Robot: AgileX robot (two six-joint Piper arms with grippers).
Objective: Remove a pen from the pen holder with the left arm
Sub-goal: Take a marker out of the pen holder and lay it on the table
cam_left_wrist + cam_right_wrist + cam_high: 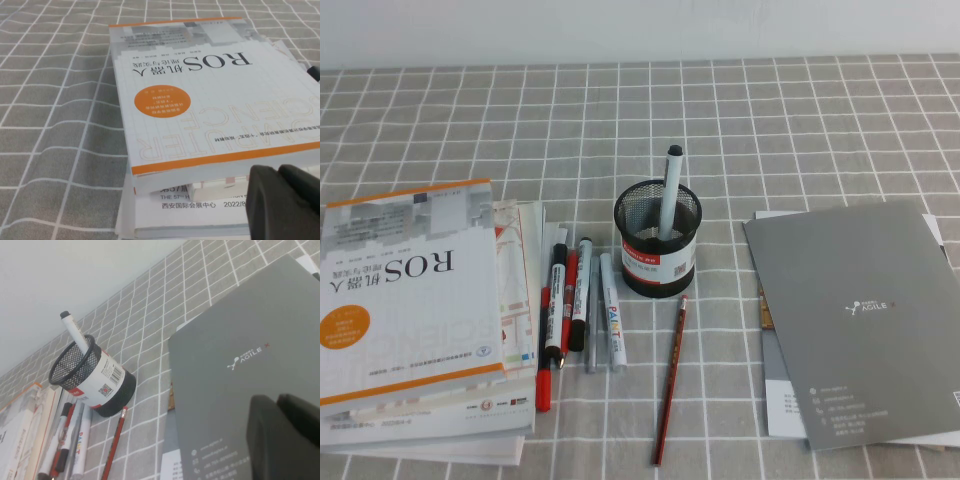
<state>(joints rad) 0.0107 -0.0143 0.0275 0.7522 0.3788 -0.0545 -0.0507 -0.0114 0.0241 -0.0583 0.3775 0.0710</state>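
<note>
Left pincer (278, 176) shut, empty, over book (200, 100); pen (670, 190) in holder (656, 266) well apart; right pincer (278, 404) shut over booklet (240, 340).

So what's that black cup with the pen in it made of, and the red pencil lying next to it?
The pen holder looks like black metal mesh, matte: you see through its tiny holes; a paper-looking label wraps it. The red pencil is probably painted wood, slightly shiny. Left gripper hangs over the book, right gripper over the grey folder.

Pen (669, 190) in holder (658, 265) — books (410, 300) left, booklet (860, 320) right, pencil (670, 380) perhaps touching before.
</note>
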